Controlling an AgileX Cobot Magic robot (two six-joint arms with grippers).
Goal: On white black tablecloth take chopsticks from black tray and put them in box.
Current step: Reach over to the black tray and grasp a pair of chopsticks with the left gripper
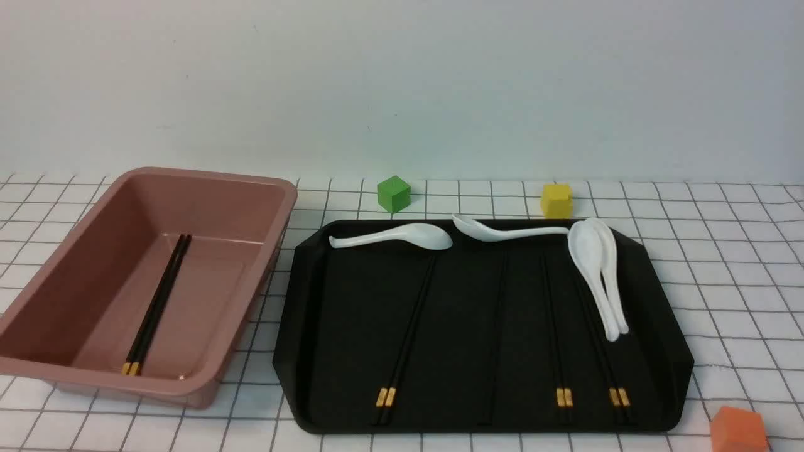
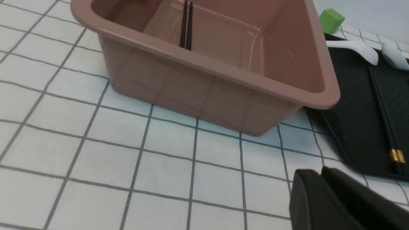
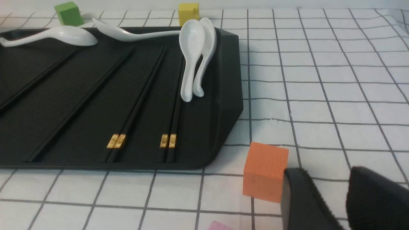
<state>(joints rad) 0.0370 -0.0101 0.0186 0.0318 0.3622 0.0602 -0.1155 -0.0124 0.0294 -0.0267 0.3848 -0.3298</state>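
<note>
One chopstick pair (image 1: 157, 301) lies in pink box (image 1: 286, 207); other pairs (image 1: 407, 336) lie on black tray (image 1: 659, 301), rightmost partly hidden by white spoons (image 1: 597, 276). L gripper (image 2: 321, 174) looks closed, R gripper (image 3: 332, 175) slightly parted, both empty, well above tablecloth (image 1: 722, 282). Risk: thin flat sticks may slip the pinch, or spoons get dragged.

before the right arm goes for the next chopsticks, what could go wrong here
1. The rightmost chopsticks seem to run under the stacked spoons; lifting them could drag or flip the spoons.
2. The orange cube sits just off the near corner of the black tray, close to the right gripper; a low approach may knock it.
3. Black sticks on a black tray show little beyond their gold bands, so a grasp could land off-centre.
</note>
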